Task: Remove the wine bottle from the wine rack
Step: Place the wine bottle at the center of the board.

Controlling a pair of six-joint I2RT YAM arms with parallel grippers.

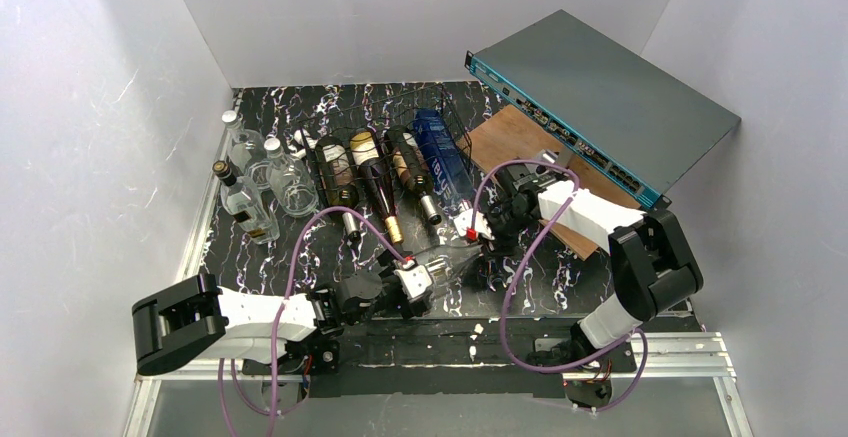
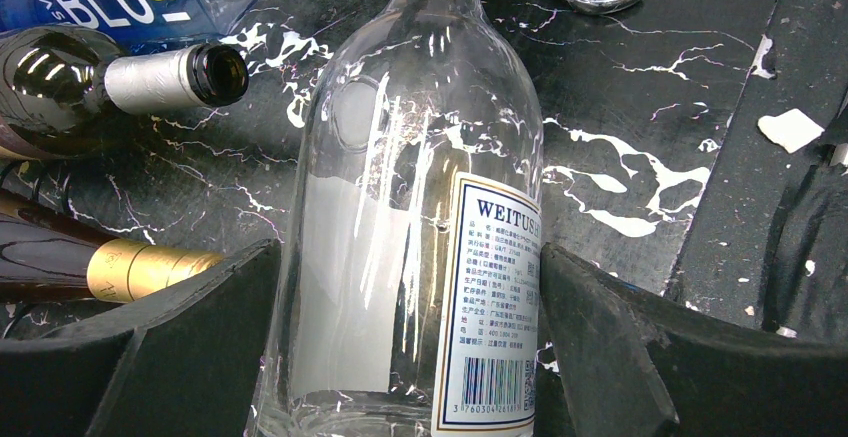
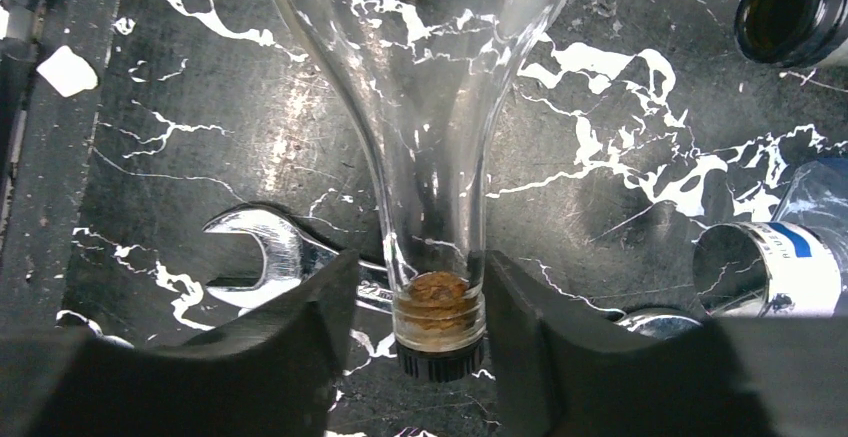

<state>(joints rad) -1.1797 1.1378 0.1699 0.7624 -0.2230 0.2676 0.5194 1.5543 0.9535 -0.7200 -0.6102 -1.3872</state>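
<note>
A clear wine bottle (image 2: 400, 207) lies on the black marbled table (image 1: 250, 257) near the wine rack (image 1: 325, 162), its body clasped by the left gripper (image 2: 410, 249), while the right gripper (image 3: 420, 262) flanks its corked neck, one finger touching and the other just shy, so that hold cannot be told.

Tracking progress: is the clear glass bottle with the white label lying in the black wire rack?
No, the clear glass bottle is well in front of the black wire rack, over the black marbled table.
</note>
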